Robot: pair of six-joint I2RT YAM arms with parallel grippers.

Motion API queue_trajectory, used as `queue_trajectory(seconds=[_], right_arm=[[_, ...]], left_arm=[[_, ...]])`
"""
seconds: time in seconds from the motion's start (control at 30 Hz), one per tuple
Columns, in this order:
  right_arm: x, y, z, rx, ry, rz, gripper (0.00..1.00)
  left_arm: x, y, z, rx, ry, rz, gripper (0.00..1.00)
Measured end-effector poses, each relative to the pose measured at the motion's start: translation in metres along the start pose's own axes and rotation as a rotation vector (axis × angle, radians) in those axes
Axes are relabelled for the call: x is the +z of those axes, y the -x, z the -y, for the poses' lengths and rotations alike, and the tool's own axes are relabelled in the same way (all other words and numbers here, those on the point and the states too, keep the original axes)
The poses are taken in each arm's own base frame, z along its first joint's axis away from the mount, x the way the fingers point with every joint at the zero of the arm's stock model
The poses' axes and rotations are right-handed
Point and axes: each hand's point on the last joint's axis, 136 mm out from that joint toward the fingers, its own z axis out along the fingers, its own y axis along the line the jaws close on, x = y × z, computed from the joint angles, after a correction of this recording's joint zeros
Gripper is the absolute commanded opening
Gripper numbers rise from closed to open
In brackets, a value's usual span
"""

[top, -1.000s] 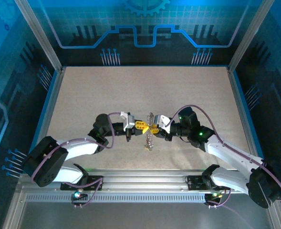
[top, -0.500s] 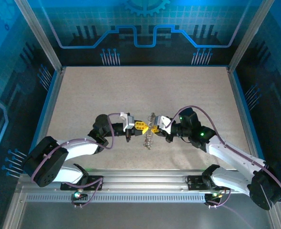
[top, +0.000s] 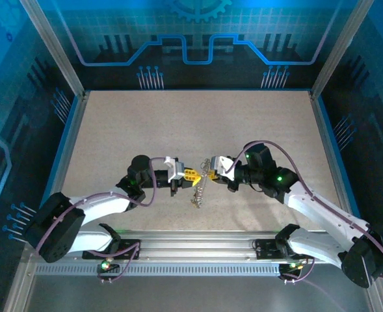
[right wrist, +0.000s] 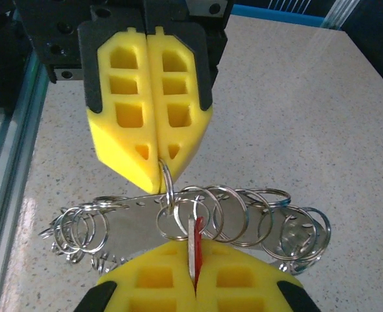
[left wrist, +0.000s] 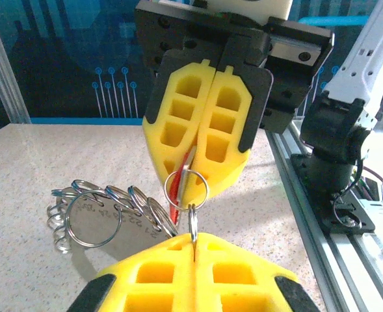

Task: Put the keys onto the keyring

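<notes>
Keyring (left wrist: pixel 192 221), one, in left tool (left wrist: pixel 194 242); red key (right wrist: pixel 196 237), one, in right tool (right wrist: pixel 195 257).

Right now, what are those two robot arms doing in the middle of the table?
The left claw is shut on a small silver keyring, joined to a flat metal strip carrying more rings. The right claw is shut on a red-headed key, held right against that ring. Whether it is threaded on yet is unclear.
</notes>
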Motion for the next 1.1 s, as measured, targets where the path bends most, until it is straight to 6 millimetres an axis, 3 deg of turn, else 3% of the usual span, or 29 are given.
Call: queue_trajectory(seconds=[0.2, 0.43, 0.53, 0.6, 0.87, 1.1], right_arm=[[-0.004, 0.001, -0.003, -0.04, 0.017, -0.055, 0.0], [-0.001, 0.002, -0.001, -0.208, 0.006, -0.241, 0.0], [0.004, -0.001, -0.005, -0.283, 0.0, -0.317, 0.0], [0.008, 0.001, -0.005, -0.331, -0.018, -0.351, 0.0], [0.007, 0.005, 0.006, -0.441, -0.09, -0.448, 0.0], [0.002, -0.006, 0.016, -0.549, -0.113, -0.56, 0.0]], left_arm=[[0.003, 0.0, 0.004, 0.061, -0.008, -0.084, 0.0], [0.003, -0.008, 0.003, 0.085, 0.0, -0.15, 0.01], [0.002, -0.015, 0.004, 0.065, 0.0, -0.173, 0.07], [0.002, -0.018, 0.003, 0.056, 0.002, -0.183, 0.17], [0.002, -0.017, -0.002, 0.02, 0.043, -0.16, 0.33], [-0.011, -0.016, -0.005, -0.02, 0.128, -0.111, 0.61]])
